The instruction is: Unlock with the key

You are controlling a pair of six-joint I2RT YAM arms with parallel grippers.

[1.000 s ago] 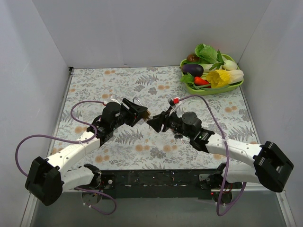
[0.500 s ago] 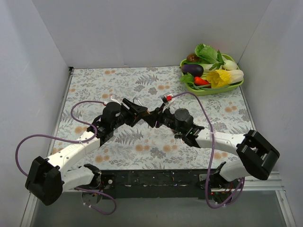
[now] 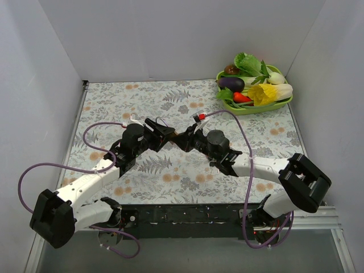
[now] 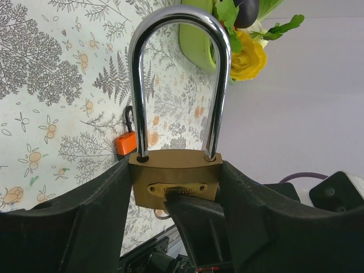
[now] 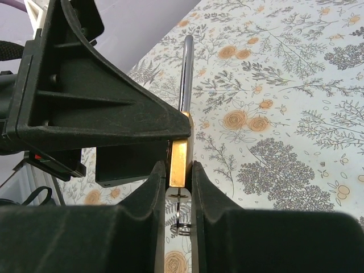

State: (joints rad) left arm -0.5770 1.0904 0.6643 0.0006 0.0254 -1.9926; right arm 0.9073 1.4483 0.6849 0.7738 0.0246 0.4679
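Above the counter our left fingers squeeze the brass padlock by its body; it looks heavy, hard and slippery. We cannot tell if our right fingers hold its flat faces, but they do not hold the little key under it. Its flat head looks best to pinch.

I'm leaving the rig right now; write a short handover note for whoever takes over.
Left gripper: clamped on the brass padlock by its sides; shackle seated in both holes, so locked.
Right gripper: flanks the padlock's bottom edge, key and ring between its fingers; key not gripped, grip on the body unclear.
Done: padlock held, key at the lock.
Left: confirm the key is seated, turn it, free the shackle.
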